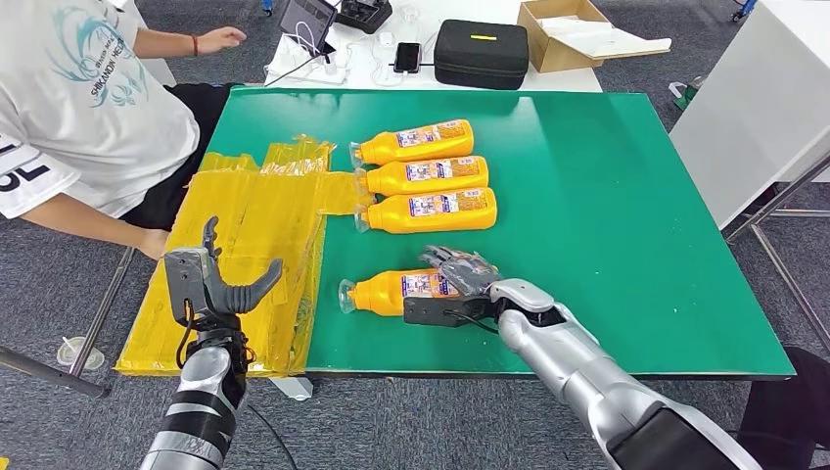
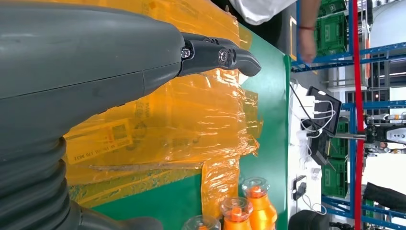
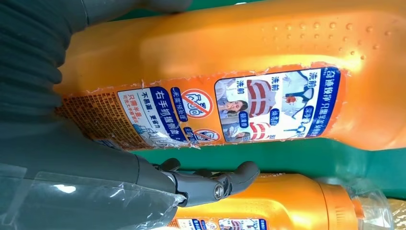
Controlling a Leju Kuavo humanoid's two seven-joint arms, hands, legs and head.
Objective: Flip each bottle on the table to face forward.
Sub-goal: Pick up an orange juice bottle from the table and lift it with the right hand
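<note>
At the near table edge, the right hand (image 1: 460,277) is laid over the single orange bottle (image 1: 396,292), fingers not yet curled around its labelled body. Three more bottles (image 1: 431,178) are lined up just beyond. The left hand (image 1: 210,279) is held empty, fingers apart, over yellow plastic bags (image 1: 250,235).

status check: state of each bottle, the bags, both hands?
Nearest bottle: lying on its side, apart from the row, right hand on it.
Three far bottles: lying side by side, labels up.
Yellow bags: flat, stacked at the table's left edge.
Right hand: on nearest bottle.
Left hand: open, empty.
</note>
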